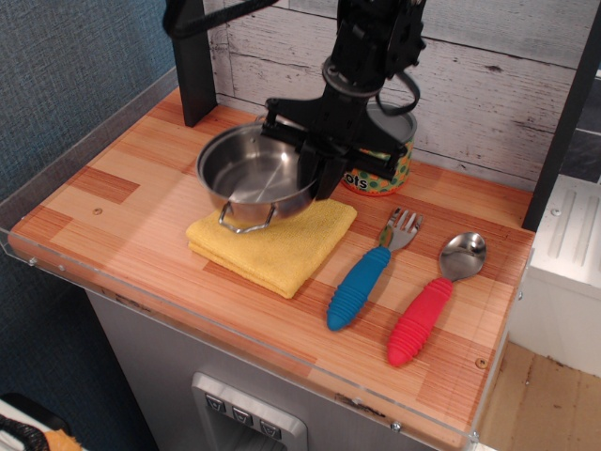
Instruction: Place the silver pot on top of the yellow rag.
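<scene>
The silver pot [252, 176] is a shallow shiny steel pot with a wire loop handle facing the front. My black gripper [321, 175] is shut on its right rim and holds it just above the back part of the yellow rag [278, 244], tilted slightly. The rag is a folded square yellow cloth lying flat in the middle of the wooden counter. The pot covers the rag's back corner. I cannot tell whether the pot touches the cloth.
A lidded tin can with an orange-green dotted label [383, 164] stands right behind the gripper by the plank wall. A blue-handled fork [364, 274] and a red-handled spoon [428, 306] lie right of the rag. A black post [191, 61] stands back left.
</scene>
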